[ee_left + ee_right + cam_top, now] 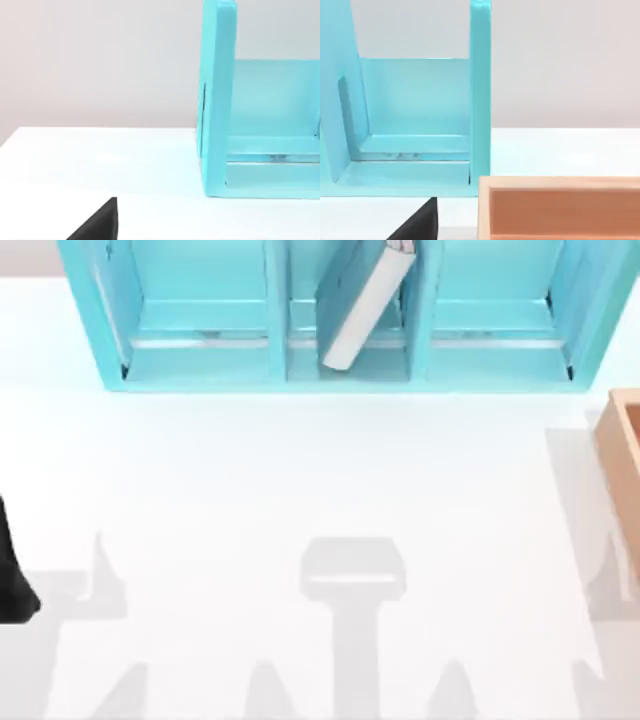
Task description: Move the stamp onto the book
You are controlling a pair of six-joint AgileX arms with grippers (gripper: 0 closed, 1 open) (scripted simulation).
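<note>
Book (pixel 365 305) leans tilted in the middle compartment of the blue shelf unit (pixel 200 375) at the table's far edge; stamp's whereabouts can't be told. Orange box (pixel 625 455) sits at the right edge. Left arm (pixel 15 575) parked at the left edge, fingers' state can't tell. Judged: nothing started; next move calls for locating the stamp first.
</note>
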